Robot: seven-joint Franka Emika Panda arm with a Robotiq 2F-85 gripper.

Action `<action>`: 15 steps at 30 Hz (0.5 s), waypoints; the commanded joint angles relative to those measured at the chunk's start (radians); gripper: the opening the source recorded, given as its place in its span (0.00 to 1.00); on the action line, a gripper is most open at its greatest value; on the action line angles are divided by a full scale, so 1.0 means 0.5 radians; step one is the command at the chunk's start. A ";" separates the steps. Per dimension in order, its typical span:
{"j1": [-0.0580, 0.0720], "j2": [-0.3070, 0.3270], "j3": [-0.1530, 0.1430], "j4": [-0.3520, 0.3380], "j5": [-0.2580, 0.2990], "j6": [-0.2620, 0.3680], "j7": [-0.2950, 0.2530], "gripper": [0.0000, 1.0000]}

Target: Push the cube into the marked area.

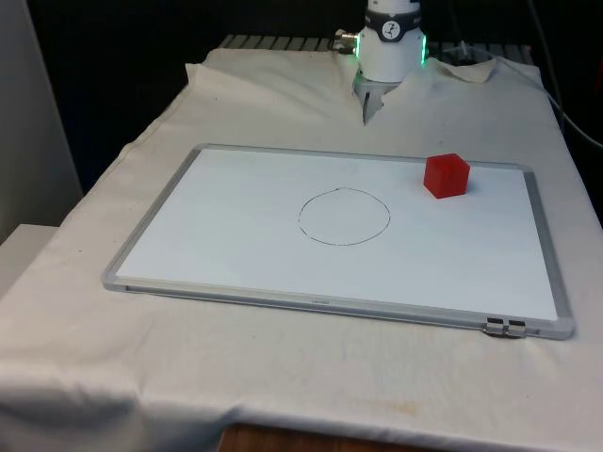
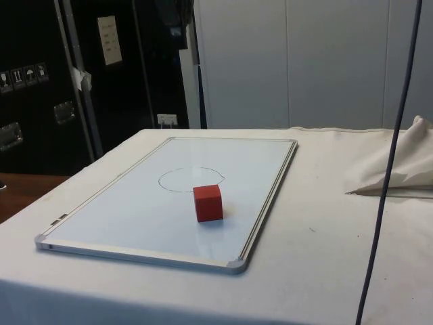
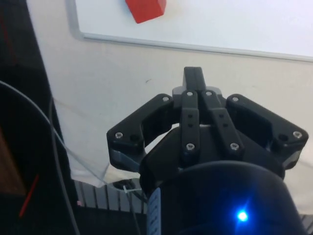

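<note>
One red cube (image 1: pixel 447 176) sits near the whiteboard's (image 1: pixel 236 273) far edge, outside the drawn circle (image 1: pixel 344 217), while the gripper (image 1: pixel 368 108), fingers pressed together and empty, hangs beyond that edge, seemingly poised to push.

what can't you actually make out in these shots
- Front view: the tool is out of frame, above the top edge.
- Side view: the tool shows dark against black at the top of the frame, so its gap to the red cube is unclear.
- Wrist view: the cube is cropped by the edge; the drawn circle falls outside.
</note>
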 commanded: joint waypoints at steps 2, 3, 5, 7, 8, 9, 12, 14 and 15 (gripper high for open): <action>0.006 -0.026 0.014 -0.056 0.046 0.054 -0.006 0.00; 0.006 -0.032 0.020 -0.070 0.056 0.062 -0.008 0.00; 0.000 -0.018 0.022 -0.060 0.048 0.040 -0.004 0.00; 0.006 -0.056 0.044 -0.138 0.098 0.108 -0.014 0.00; 0.008 -0.062 0.050 -0.156 0.108 0.122 -0.014 0.00; 0.008 -0.068 0.056 -0.174 0.120 0.136 -0.016 0.00; 0.008 -0.092 0.082 -0.246 0.156 0.190 -0.024 0.00; 0.008 -0.092 0.082 -0.246 0.156 0.190 -0.024 0.00; 0.010 -0.104 0.096 -0.282 0.174 0.218 -0.030 0.00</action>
